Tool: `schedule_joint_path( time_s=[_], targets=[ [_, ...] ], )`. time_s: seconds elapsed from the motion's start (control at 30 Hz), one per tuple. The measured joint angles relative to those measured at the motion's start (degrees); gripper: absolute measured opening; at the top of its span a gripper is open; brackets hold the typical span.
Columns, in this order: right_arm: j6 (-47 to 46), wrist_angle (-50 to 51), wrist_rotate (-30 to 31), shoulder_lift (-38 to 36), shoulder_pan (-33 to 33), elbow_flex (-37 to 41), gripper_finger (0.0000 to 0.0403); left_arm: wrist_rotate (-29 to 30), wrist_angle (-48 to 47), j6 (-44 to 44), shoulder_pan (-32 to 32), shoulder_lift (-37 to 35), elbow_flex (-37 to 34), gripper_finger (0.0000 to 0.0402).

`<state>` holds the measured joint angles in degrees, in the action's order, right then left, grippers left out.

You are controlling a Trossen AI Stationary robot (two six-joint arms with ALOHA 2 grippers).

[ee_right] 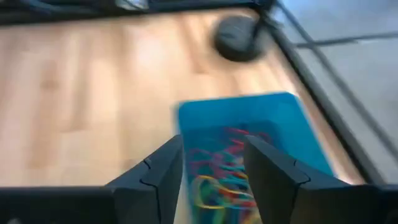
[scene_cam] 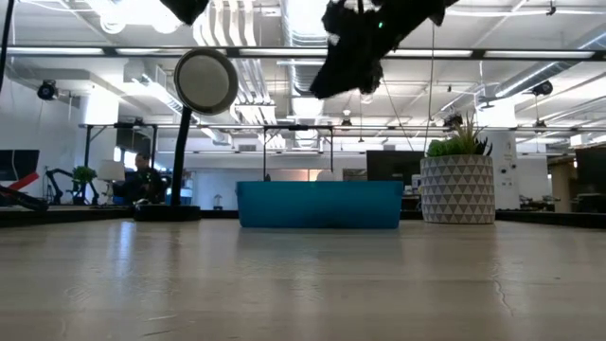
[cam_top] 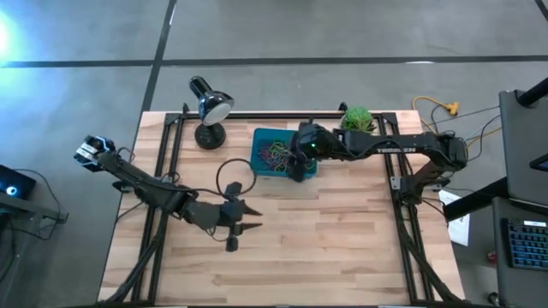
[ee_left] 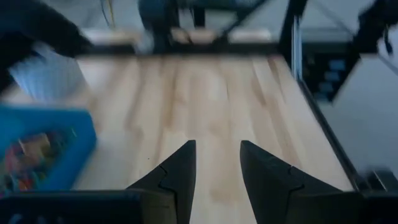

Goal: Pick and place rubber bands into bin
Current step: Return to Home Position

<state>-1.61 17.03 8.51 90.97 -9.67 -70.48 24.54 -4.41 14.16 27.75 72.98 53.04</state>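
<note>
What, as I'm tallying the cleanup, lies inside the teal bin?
A tangled heap of mixed-colour rubber bands lies in the bin. The open right gripper hangs above it, and that arm covers the bin's right part from overhead.

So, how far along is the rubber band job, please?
Looks nearly done: the rubber bands sit piled in the bin, none visible on the table. Nothing in hand: right gripper open above the bin, left gripper open over the table. Only parking seems left.

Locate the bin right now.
In the high view the bin sits near the table's top edge, between the desk lamp and the plant pot, with the right tool above it.
</note>
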Motion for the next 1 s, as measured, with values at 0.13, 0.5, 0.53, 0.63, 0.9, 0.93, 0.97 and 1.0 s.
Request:
schedule_joint_path(
  time_s=[0.13, 0.5, 0.53, 0.63, 0.9, 0.93, 0.97, 1.0],
  targets=[
    [-1.1, 1.4, -5.4, -3.4, 2.1, 0.0, 0.0155, 1.2, 11.3, -9.1, -2.7, 0.8, 0.0, 0.0109],
    [-2.0, 11.1, -5.6, -20.4, 5.7, 0.0, 0.0155, 1.5, 43.0, -23.7, -7.3, 2.6, 0.5, 0.0109],
    [-2.8, 11.7, -5.6, -22.2, 5.7, 0.0, 0.0155, 1.5, 44.7, -23.6, -7.3, 2.6, 0.5, 0.0109],
    [-5.9, 11.7, -5.6, -27.4, 5.8, 0.0, 0.0155, 1.3, 47.6, -23.7, -7.2, 2.5, 0.5, 0.0109],
    [-22.1, 11.6, -4.7, -39.1, 4.8, 0.0, 0.0148, 1.3, 47.5, -23.5, -7.4, 2.2, 0.4, 0.0109],
    [-23.9, 11.6, -3.9, -40.2, 4.6, 0.0, 0.0147, 1.3, 47.5, -23.5, -7.4, 2.2, 0.4, 0.0109],
    [-25.3, 11.6, -2.9, -41.4, 4.6, 0.0, 0.0145, 1.3, 47.5, -23.6, -7.4, 2.2, 0.4, 0.0109],
    [-26.2, 11.6, -1.7, -42.4, 4.6, 0.0, 0.0144, 1.3, 47.5, -23.6, -7.5, 2.2, 0.4, 0.0109]
  ],
)
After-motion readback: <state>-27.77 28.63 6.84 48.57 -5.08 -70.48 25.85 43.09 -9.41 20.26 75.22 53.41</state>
